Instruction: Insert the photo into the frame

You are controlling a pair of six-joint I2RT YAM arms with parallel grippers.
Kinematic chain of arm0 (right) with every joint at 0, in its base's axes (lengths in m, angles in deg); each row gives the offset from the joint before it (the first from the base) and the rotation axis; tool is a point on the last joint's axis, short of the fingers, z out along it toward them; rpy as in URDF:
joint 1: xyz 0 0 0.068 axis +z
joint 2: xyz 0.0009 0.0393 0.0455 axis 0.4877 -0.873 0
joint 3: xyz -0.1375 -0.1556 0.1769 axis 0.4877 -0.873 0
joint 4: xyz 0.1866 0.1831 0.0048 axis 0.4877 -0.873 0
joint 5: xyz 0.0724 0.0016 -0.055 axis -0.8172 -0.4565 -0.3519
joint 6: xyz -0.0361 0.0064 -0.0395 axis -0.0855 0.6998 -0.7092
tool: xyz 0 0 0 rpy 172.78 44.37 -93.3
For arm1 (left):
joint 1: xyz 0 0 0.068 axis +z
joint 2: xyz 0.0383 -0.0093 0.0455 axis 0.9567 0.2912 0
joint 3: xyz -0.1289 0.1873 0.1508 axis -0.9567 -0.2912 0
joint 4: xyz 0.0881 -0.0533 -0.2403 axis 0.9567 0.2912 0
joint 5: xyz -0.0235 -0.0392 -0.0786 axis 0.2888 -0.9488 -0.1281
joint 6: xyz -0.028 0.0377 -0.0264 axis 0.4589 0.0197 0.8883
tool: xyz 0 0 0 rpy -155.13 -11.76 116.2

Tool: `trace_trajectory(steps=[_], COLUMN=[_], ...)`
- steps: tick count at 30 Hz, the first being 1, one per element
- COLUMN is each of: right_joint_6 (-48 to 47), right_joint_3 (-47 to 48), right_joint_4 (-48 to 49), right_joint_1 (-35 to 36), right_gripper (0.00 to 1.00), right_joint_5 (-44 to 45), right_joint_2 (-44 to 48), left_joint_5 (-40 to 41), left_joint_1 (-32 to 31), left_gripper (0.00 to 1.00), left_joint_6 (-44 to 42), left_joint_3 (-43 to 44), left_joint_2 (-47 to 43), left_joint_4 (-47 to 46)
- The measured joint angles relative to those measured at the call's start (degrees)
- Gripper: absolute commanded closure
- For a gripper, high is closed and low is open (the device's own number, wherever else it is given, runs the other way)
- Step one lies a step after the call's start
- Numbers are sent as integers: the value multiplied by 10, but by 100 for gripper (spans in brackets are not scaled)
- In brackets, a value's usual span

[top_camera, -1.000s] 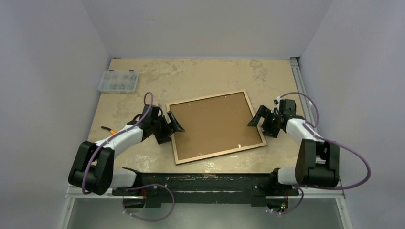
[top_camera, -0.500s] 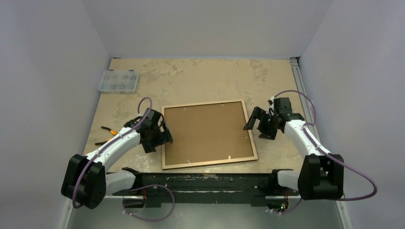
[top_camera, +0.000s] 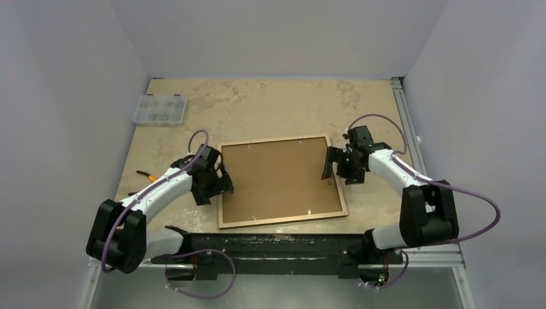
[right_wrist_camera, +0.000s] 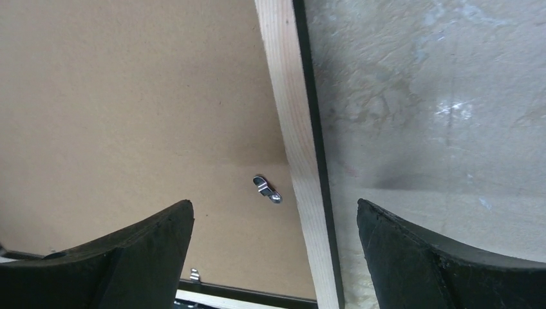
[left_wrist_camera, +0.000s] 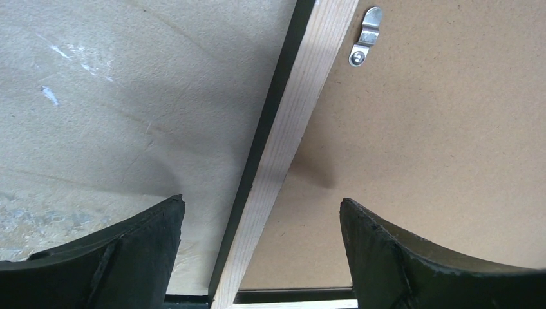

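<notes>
The frame [top_camera: 283, 219] lies face down on the table, its tan wood back up, with the brown backing board [top_camera: 280, 177] set inside it. The photo is hidden. My left gripper [top_camera: 219, 180] is open, its jaws straddling the frame's left rail [left_wrist_camera: 290, 122], with nothing held. My right gripper [top_camera: 335, 168] is open, its jaws straddling the right rail [right_wrist_camera: 293, 116]. In the left wrist view the left gripper [left_wrist_camera: 261, 199] hangs above the rail. In the right wrist view the right gripper [right_wrist_camera: 275, 202] does the same. Small metal clips [left_wrist_camera: 366, 35] [right_wrist_camera: 267, 188] lie on the board.
A clear plastic parts box [top_camera: 159, 109] sits at the back left. A tool with an orange handle [top_camera: 143, 177] lies left of the left arm. A metal rail [top_camera: 405, 122] runs along the table's right edge, and a black bar [top_camera: 277, 244] along the near edge.
The frame has turned from skewed to nearly square with the table and shifted left and nearer. My right gripper has moved left over the frame's right rail. My left gripper has drawn back to the left rail.
</notes>
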State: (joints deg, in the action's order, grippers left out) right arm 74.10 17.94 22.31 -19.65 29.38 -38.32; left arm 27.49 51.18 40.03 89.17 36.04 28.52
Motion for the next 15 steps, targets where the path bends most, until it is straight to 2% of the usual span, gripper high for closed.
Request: trace_trajectory(steps=[5,11,15], right_joint_6=[0,1,4], right_joint_3=[0,0,10], right_joint_4=[-5,-5,-11], right_joint_1=[52,83,90], right_gripper=[17,42,62], right_joint_5=[38,89,109], right_joint_2=[-26,-50,-59], left_joint_5=[-4,-6,-6], left_joint_1=[0,0,0], left_gripper=[13,13,13], left_joint_6=[-3,-3,-3], left_joint_3=[0,0,0], left_joint_2=[12,18,19], left_joint_4=[-10,-17,-21])
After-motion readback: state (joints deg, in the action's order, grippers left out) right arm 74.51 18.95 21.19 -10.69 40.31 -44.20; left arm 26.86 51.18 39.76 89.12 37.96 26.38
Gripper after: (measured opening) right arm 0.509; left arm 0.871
